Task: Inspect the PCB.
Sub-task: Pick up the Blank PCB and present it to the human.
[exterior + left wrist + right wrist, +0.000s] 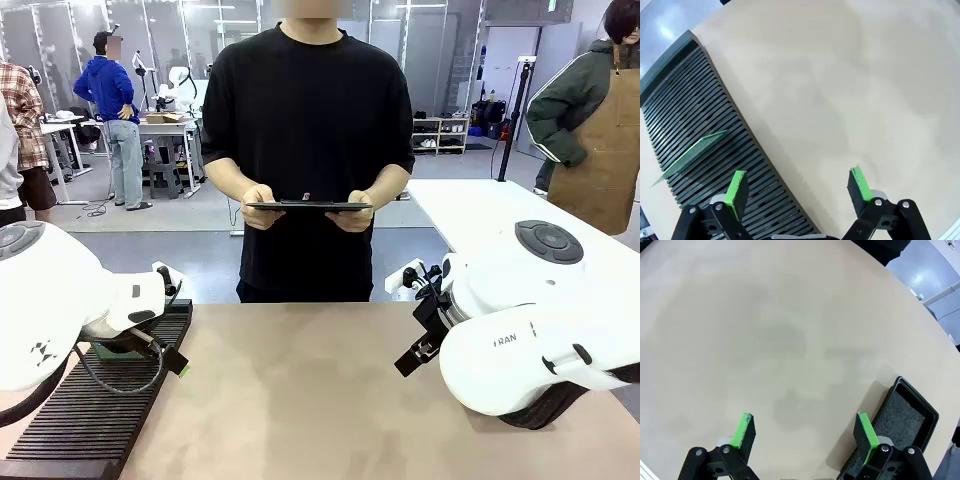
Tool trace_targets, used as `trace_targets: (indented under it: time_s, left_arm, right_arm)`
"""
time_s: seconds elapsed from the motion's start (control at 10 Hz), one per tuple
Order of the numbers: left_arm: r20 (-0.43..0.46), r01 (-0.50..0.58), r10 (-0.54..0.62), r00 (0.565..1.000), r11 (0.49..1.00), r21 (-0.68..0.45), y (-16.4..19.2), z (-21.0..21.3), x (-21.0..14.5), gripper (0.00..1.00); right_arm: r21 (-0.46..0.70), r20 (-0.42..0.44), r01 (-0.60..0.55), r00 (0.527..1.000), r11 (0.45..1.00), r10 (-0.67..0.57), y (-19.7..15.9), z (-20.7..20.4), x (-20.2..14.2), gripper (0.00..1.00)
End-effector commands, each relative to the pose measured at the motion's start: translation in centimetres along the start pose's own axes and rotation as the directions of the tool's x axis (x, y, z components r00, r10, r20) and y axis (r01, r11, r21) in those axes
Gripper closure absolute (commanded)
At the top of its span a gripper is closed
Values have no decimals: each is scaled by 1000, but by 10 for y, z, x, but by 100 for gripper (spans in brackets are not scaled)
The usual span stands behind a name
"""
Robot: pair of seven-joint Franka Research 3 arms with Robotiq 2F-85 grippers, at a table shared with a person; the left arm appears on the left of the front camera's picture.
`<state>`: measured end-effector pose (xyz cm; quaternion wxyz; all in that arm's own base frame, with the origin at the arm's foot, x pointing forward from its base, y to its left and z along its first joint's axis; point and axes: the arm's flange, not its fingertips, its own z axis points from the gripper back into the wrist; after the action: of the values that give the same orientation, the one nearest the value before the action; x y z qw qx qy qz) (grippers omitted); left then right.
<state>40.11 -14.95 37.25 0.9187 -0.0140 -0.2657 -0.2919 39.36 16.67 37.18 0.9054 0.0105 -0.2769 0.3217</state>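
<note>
- Left gripper (797,175) is hanging open over the table (850,75) with nothing in it. Under the gap between its fingers it's mostly bare tan tabletop.
- A black slotted rack (710,110) runs under one finger and well past it. The green circuit board (692,155) stands on edge in the slots, leaning, off to that finger's outer side and not touching it.
- Right gripper (803,417) is spread wide and empty too, over plain tabletop. A shallow black tray (907,415) with a grey foam lining sits just beside one finger's outer side.
- Across the table, a person (305,130) in a black tee holds a dark tablet (308,206) flat in both hands.
- Room behind: grey floor, workbenches, glass partitions, shelves, and a white table (470,210) off to one side.
</note>
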Motion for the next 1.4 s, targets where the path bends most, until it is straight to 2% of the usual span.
trace_targets:
  time_s: [0.0, 0.9, 1.0, 1.1, 1.3]
  left_arm:
    - [0, 0, 0, 1000, 1000, 0, 0, 0, 0, 0]
    - [0, 1, -1, 1000, 1000, 0, 0, 0, 0, 0]
    - [-12, -45, 44, 999, 997, -60, 9, 21, 14, 0]
    - [-26, -66, 63, 998, 990, -123, 17, 45, 23, 0]
    - [-51, -99, 90, 995, 969, -226, 35, 104, 32, 0]
  right_arm:
    - [0, 0, 0, 1000, 1000, 0, 0, 0, 0, 0]
    - [0, 0, -2, 1000, 1000, 2, 0, 0, 0, 0]
    - [29, 23, -12, 1000, 1000, 11, -9, 27, 7, 0]
    - [21, 12, 17, 1000, 1000, -18, -19, 54, 12, 0]
    - [112, 12, 100, 995, 989, -102, -43, 125, 14, 0]
